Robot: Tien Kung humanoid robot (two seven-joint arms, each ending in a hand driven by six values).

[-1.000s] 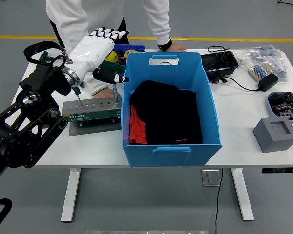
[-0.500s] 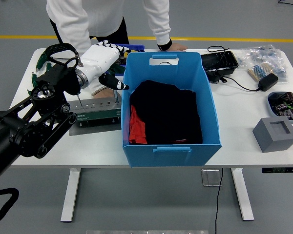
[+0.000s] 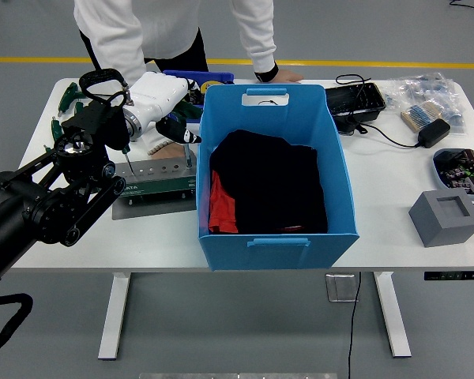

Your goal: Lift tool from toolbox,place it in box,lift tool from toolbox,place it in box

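Observation:
The toolbox is a green and grey rack left of the blue box, with a thin screwdriver shaft standing in it and a green-handled tool at its left end. My left hand, white with black parts, hangs low over the rack's far side, right at the top of the standing shaft. Its grip is hidden by the back of the hand. The blue box stands mid-table with dark cloth and something red inside. The right arm is out of view.
A person in white stands at the far side, one hand on the rack, the other on the table behind the box. A black tray, a power adapter, bags and a grey block lie right.
My left hand has dropped and tipped down toward the rack's far side, and the arm has swung in closer to the box. The person's hands stay put.

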